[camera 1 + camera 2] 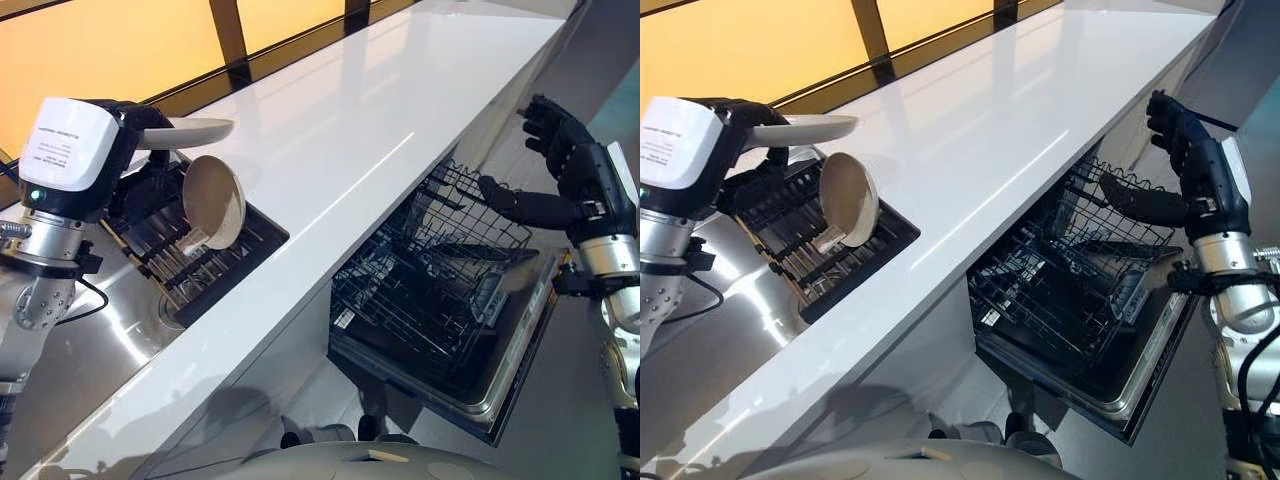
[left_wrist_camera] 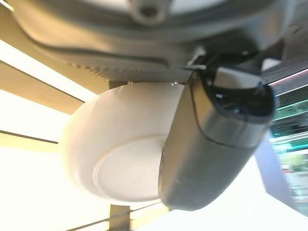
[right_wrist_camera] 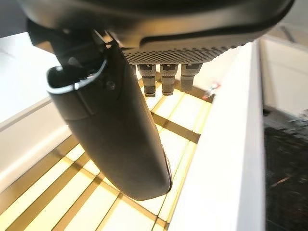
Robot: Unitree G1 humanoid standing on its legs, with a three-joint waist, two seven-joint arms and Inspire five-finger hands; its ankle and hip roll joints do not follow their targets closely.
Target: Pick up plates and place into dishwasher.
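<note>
Left hand (image 1: 135,135), raised at the robot's left above the dark dish rack (image 1: 190,250), holds a cream plate (image 1: 190,130) roughly level, its rim projecting toward the white tabletop (image 1: 350,130). In the left wrist view the underside of this plate (image 2: 120,163) shows past the thumb (image 2: 211,144), which lies across the plate's base; the fingers are clamped on the plate, thumb beneath and the rest of the hand above. A second cream plate (image 1: 213,200) stands on edge in the rack, tilted, its concave face turned toward the tabletop. The rack sits in the steel sink area (image 1: 100,340) at the tabletop's left end. Below the tabletop's front edge the dishwasher (image 1: 450,370) is open, its door (image 1: 520,350) let down and its dark wire basket (image 1: 440,270) drawn out; no plate lies in the basket. Right hand (image 1: 560,150) hangs in the air at the robot's right, above and just beyond the far side of the basket, touching nothing. Its fingers (image 1: 545,120) are apart and loosely bent, with the thumb (image 1: 515,200) stretched out toward the basket; in the right wrist view the thumb (image 3: 115,125) stands clear of the fingers (image 3: 166,79), with nothing between them.
</note>
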